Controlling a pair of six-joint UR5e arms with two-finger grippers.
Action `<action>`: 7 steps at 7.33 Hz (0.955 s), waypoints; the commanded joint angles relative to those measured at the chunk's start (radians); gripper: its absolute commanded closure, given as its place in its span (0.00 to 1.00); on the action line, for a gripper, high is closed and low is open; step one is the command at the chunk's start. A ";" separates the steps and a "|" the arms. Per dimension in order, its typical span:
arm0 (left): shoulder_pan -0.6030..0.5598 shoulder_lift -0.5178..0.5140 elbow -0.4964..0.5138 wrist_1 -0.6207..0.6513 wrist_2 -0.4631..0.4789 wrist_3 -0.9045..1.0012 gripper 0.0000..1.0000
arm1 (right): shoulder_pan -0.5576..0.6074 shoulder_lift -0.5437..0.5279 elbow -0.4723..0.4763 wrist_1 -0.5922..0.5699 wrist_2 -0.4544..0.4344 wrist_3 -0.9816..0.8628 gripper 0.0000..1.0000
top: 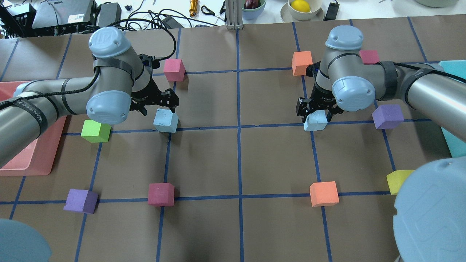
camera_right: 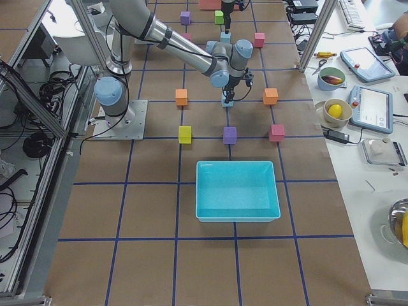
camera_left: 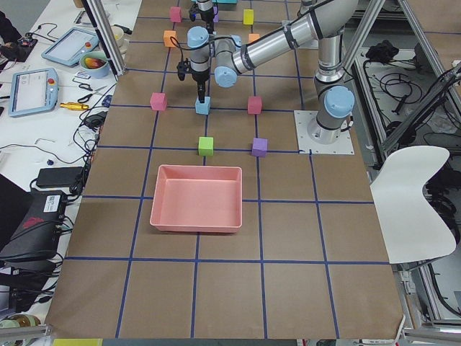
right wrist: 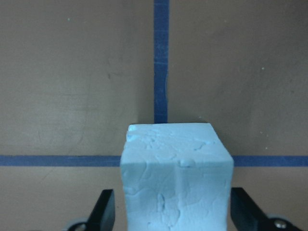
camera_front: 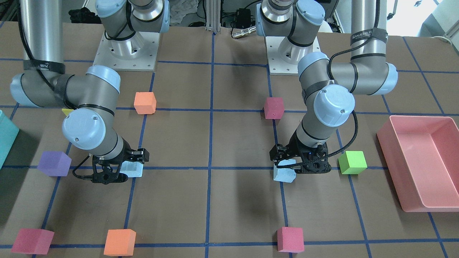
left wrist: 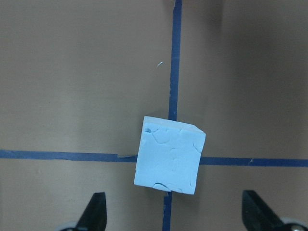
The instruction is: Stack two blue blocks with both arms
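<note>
Starting at the left of the overhead view, a pink tray (top: 43, 160) lies partly under the left arm (top: 36, 105), with a green cube (top: 95, 131) just beside it. Next is the left gripper (top: 159, 108), pointing down with its 2 fingers spread wide. It hovers above the left-hand blue block (top: 166, 121) without touching it. The left wrist camera shows that cube ahead of the fingertips (left wrist: 96, 211) rather than between them. It sits on a crossing of blue tape lines, turned a little askew to them. 1 magenta cube (top: 174, 70) lies farther from the robot. Another magenta cube (top: 160, 194) and a purple cube (top: 81, 201) lie nearer to it.

Past the middle tape line, the right gripper (top: 315, 114) sits low around the right-hand blue block (top: 316, 123), its jaws parted, 1 on each side of the cube. In the right wrist camera the cube almost fills the space between the fingers (right wrist: 103, 211); I cannot tell whether the pads touch its sides. This block rests on the table at a tape crossing too. The 2 blue blocks are well apart and neither is stacked. An orange cube (top: 302, 63) lies beyond the gripper and a second purple cube (top: 388, 116) just to its right. A teal bin (top: 455, 142) is at the far right edge.
</note>
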 commanded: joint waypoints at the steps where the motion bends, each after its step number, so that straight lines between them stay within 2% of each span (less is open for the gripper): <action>1: -0.017 -0.065 -0.006 0.070 0.005 0.003 0.00 | 0.000 0.003 -0.006 0.000 0.000 -0.002 1.00; 2: -0.020 -0.079 -0.018 0.074 0.007 0.003 0.00 | -0.002 -0.006 -0.032 0.002 0.000 0.003 1.00; 4: -0.018 -0.084 -0.019 0.077 0.008 0.010 0.00 | 0.011 -0.004 -0.162 0.058 0.004 0.019 1.00; 5: -0.018 -0.084 -0.022 0.077 0.008 0.010 0.00 | 0.027 0.003 -0.227 0.085 0.053 0.074 1.00; 6: -0.018 -0.084 -0.021 0.077 0.008 0.012 0.00 | 0.056 0.029 -0.296 0.098 0.078 0.175 1.00; 7: -0.018 -0.084 -0.021 0.075 0.010 0.018 0.02 | 0.102 0.081 -0.371 0.114 0.077 0.193 1.00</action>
